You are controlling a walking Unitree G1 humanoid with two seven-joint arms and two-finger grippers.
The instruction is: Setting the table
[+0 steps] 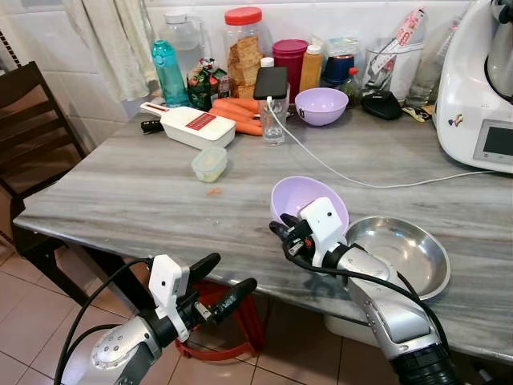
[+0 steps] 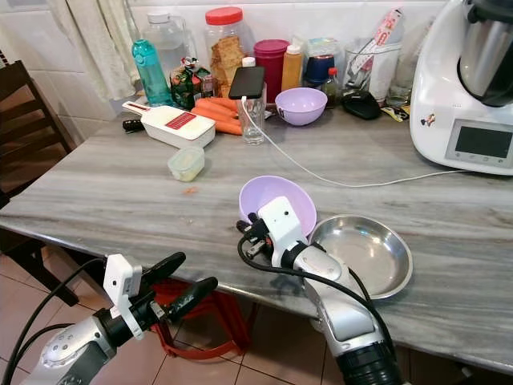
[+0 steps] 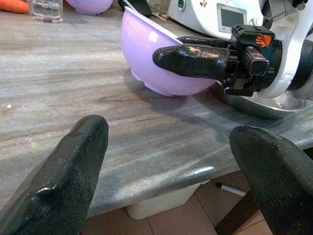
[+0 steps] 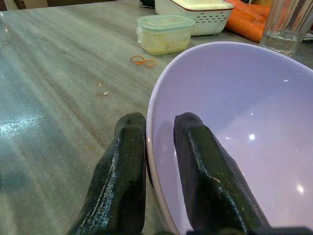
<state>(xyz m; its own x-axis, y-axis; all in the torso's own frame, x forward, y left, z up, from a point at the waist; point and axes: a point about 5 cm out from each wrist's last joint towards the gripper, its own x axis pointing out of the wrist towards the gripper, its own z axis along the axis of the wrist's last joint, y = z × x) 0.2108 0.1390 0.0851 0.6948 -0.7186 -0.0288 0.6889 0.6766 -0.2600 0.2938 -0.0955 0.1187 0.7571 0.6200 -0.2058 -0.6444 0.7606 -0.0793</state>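
**Lilac bowl pinched at the bench edge**

The right gripper had its two black fingers pressed onto the rim of a smooth lilac plastic bowl, one finger inside the wall and one outside. The bowl stood tilted on the grey, wood-grained bench, close to its front edge, with its far side touching a shallow, shiny steel dish.

All else is placed from that bowl. Toward the wall behind it stood a second lilac bowl, upright, and a clear glass with a black phone leaning on it; a white cable ran from the phone across the bench toward a bulky white kitchen machine on the bowl's right. To the left and farther back lay a small lidded tub of pale plastic, a white slicer with a red panel, and orange carrots. Bottles and jars lined the tiled wall.

The left gripper hung below and left of the bowl, off the bench edge, fingers spread wide and empty.

The right wrist view brought out a thin orange rubber band beside the tub. The left wrist view showed the bowl's rounded underside and a pen on the tiled floor beneath the bench.
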